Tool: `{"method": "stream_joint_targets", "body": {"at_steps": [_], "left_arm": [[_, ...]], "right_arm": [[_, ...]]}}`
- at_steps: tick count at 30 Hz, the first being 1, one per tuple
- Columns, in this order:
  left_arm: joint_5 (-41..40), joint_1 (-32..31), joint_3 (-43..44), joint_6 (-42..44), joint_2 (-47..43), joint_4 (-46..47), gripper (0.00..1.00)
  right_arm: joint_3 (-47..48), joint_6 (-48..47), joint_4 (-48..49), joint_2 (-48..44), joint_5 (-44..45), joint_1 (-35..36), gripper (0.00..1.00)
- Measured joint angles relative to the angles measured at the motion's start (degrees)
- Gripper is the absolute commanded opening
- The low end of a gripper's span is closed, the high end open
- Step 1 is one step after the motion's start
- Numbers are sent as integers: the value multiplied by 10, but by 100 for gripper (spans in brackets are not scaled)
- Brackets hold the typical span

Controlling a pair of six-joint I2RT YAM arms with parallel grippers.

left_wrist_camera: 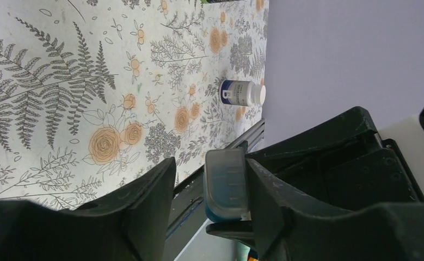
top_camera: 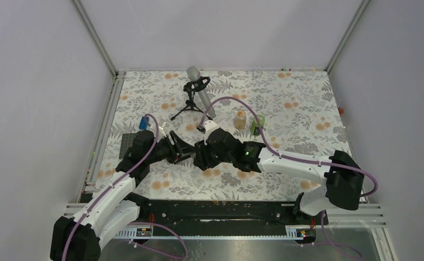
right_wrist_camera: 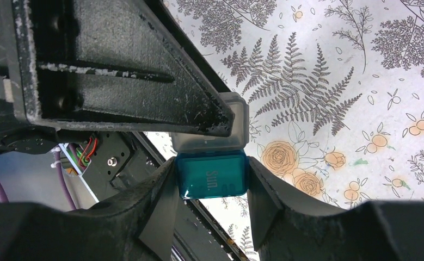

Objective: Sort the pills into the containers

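Observation:
A small pill box with a teal lid marked "Sun." and a clear body (right_wrist_camera: pixel 214 176) is held in the air between the two grippers over the middle of the table. My right gripper (right_wrist_camera: pixel 212 187) is shut on its teal end, both fingers touching it. My left gripper (left_wrist_camera: pixel 207 179) is open around the clear end (left_wrist_camera: pixel 227 182), which rests against one finger with a gap to the other. In the top view the left gripper (top_camera: pixel 183 151) and right gripper (top_camera: pixel 200 155) meet tip to tip and hide the box.
An amber bottle (top_camera: pixel 240 119) and a green bottle (top_camera: pixel 257 125) stand behind the right arm. A blue block (top_camera: pixel 143 123) and a dark mat (top_camera: pixel 127 144) are at the left. A microphone on a tripod (top_camera: pixel 198 89) stands at the back. A white, blue-labelled bottle (left_wrist_camera: pixel 243 93) lies near the table's edge.

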Motion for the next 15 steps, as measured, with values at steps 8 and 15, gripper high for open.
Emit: {"method": "stream_joint_targets", "body": {"at_steps": [8,15], "left_arm": [[4,-1,0,-14,7,1,28],[10,-2,0,-15,14,1,0]], "right_arm": [[21,26,-9,27,16,0,14],[24,51,-19,29,6,-3,20]]}}
